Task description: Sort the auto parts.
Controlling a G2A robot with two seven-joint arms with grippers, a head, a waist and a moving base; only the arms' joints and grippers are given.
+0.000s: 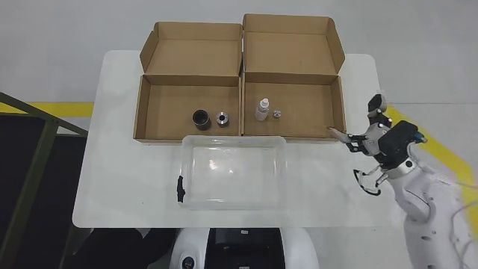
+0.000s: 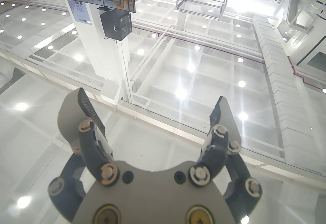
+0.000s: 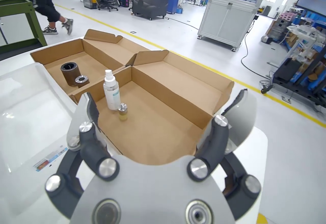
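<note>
1. The right gripper (image 1: 357, 159) is released and holds nothing. It sits at the middle right of the top view, just off the lower right corner of the right box (image 1: 314, 112).
2. The left gripper (image 2: 151, 97) is spread wide with nothing in it, and is aimed up at a gridded ceiling.
3. The black cylinder (image 1: 201, 119) and the metal ring (image 1: 222, 118) stand side by side in the left box (image 1: 168, 112), near frame centre. The spray bottle (image 1: 263, 108) stands upright in the right box, with the small capped part (image 1: 277, 113) just beside it. The clear tray (image 1: 233, 139) lies directly below both boxes.
4. Risk, as judged: a reach from the right could catch the box wall and drag the light cardboard.
5. Risk, as judged: the bottle is tall and narrow, so a finger grazing it while going for the capped part would likely tip it.
6. The table (image 1: 119, 164) is white and smooth. Around it is pale workshop floor with yellow lines, cabinets and desks.
</note>
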